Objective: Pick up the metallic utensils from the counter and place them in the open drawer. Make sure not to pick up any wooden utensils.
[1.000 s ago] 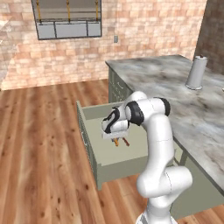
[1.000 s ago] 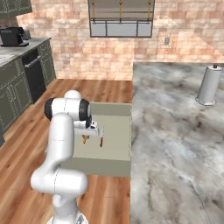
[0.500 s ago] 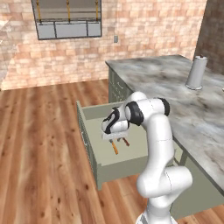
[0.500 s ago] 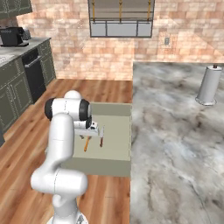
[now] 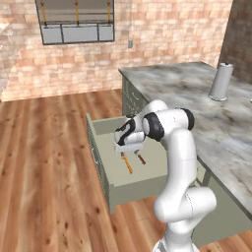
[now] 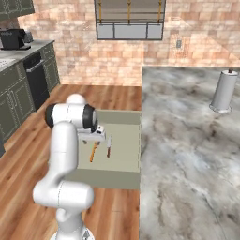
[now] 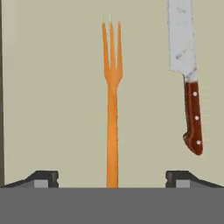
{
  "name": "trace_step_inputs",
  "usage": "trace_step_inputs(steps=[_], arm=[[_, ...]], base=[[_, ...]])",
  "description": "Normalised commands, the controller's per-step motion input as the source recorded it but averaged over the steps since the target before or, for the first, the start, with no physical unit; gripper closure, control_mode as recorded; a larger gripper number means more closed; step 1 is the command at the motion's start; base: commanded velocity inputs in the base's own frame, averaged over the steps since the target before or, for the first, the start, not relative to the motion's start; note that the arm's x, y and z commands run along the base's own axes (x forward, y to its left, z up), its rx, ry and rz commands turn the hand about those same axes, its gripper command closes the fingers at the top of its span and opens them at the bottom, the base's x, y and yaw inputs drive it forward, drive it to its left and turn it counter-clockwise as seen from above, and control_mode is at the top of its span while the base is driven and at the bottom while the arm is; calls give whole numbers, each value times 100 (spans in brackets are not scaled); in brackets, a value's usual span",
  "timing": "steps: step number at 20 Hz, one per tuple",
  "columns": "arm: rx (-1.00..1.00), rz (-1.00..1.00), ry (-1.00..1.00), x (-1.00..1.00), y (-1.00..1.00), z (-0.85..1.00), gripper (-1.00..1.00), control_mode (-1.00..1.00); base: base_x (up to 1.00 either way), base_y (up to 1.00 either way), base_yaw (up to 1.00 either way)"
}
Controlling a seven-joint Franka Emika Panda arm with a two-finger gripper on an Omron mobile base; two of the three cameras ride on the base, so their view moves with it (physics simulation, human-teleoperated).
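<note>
The open drawer (image 5: 142, 186) juts out from the cabinets under the counter (image 5: 221, 123). Two metallic utensils lie side by side on its pale floor: a slim orange fork (image 7: 112, 109) and a knife (image 7: 194, 118) with a silvery blade and a reddish-brown handle. My gripper (image 7: 112, 179) hangs just above the fork's handle end, open, with the fingertips (image 7: 43, 178) standing wide on either side and nothing between them. From the base, the gripper (image 5: 129, 150) is over the fork (image 5: 128, 165) and knife (image 5: 141, 159). The wooden utensils are out of view.
A silvery cylinder (image 6: 223, 91) stands at the far end of the counter (image 6: 187, 140). Dark green cabinets with a black appliance (image 6: 35, 77) line the left wall. Wooden floor surrounds the drawer (image 6: 108, 178).
The gripper has opened from shut. The orange fork it held has dropped onto the drawer floor beside the knife. The arm has barely moved.
</note>
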Motion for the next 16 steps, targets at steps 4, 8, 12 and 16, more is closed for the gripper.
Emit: trace_step_inputs(steps=[4, 8, 12, 16], arm=[[0, 0, -20, -33, 0, 96, -100, -100], [0, 1, -28, -46, 0, 100, -100, -100], [0, 0, -22, -49, 0, 100, -100, -100], [0, 0, -17, -63, -11, 100, -100, -100]], base=[[0, 0, 0], [0, 0, 0], [0, 0, 0], [0, 0, 0]])
